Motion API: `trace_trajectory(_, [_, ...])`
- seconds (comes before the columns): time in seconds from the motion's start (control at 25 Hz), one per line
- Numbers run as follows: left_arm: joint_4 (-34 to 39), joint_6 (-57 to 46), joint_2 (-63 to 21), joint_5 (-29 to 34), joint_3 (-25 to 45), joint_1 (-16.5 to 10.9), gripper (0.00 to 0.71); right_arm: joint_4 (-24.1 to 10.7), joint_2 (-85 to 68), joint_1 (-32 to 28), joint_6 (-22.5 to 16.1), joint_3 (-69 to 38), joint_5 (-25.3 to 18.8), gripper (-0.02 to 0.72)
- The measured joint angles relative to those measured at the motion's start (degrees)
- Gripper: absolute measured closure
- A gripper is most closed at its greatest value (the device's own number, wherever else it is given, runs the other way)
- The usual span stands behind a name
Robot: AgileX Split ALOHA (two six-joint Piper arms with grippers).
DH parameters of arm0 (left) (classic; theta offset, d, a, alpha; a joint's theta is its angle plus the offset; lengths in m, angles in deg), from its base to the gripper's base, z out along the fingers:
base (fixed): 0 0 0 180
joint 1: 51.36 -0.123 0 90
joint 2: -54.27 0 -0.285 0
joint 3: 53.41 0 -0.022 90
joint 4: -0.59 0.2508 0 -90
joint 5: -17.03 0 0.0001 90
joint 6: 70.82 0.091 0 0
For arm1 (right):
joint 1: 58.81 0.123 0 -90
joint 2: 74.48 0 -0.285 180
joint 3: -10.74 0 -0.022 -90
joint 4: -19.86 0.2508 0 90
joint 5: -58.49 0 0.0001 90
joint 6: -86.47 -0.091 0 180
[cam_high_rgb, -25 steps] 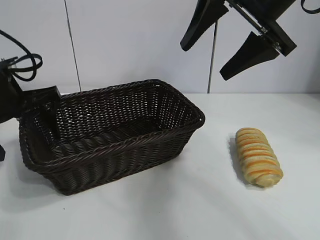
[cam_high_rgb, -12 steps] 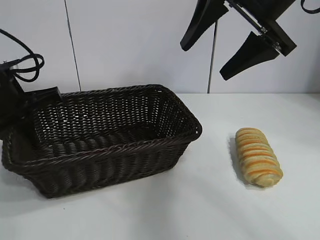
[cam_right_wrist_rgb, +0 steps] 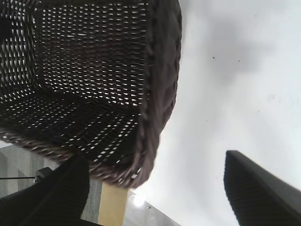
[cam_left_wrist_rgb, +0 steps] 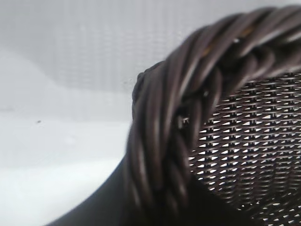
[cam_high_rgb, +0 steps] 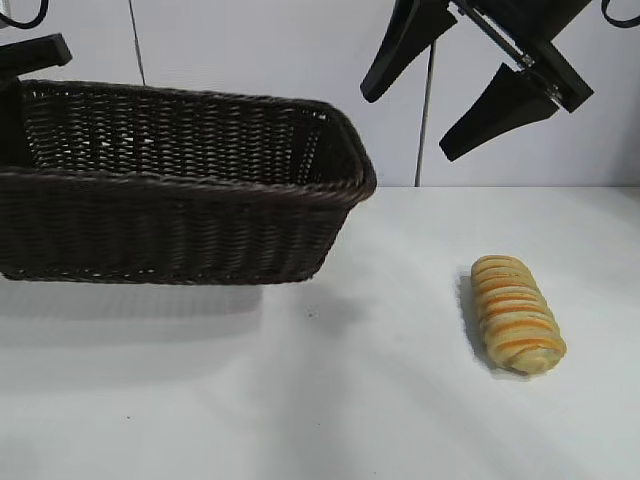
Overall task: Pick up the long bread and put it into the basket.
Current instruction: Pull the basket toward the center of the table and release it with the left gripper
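White tabletop [cam_high_rgb: 330, 400] down here, clean and matte apart from a few tiny dark specks, and a pale wall [cam_high_rgb: 250, 80] behind it with thin dark vertical seams. The basket [cam_high_rgb: 180, 190] is up off the tabletop at the left, hanging in the air with its soft shadow spread on the white below it; its long side faces us almost level, the braided rim runs across the top, and the far end is cut off by the edge of the view. Through the right wrist camera you look straight into the basket [cam_right_wrist_rgb: 89, 70]: light comes through the weave of its floor and walls, and nothing lies inside. The left claw [cam_high_rgb: 15, 100] is at the basket's left end, mostly off the edge of the exterior view, and the left wrist camera is filled by the thick braided rim [cam_left_wrist_rgb: 174, 136] right up against it with the claw's dark finger [cam_left_wrist_rgb: 103, 207] beneath, so that claw is clamped onto the basket's rim. The bread [cam_high_rgb: 515, 312] lies on the tabletop at the right, well apart from the basket, lengthwise toward us, its orange-brown stripes running across it, nothing touching it. High above and a little behind it hangs the right claw [cam_high_rgb: 420, 120], its two black fingers [cam_high_rgb: 400, 45] spread wide apart and pointing down to the left, holding nothing.
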Motion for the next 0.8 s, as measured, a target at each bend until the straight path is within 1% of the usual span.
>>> trace_trajectory(0.44, [-0.8,2.1,10.0,-8.3,0.0,0.0,0.610,0.0,0.0,0.0,0.0,0.0,0.1,0.155])
trace_trajectory(0.56, [-1.0,3.1,11.3,-10.7,0.0,0.0,0.611,0.0,0.0,0.0,0.0,0.0,0.3,0.155])
trace_trajectory(0.8, [-1.5,5.1,12.7,-12.3,-0.1,0.0,0.610,0.0,0.0,0.0,0.0,0.0,0.6,0.155])
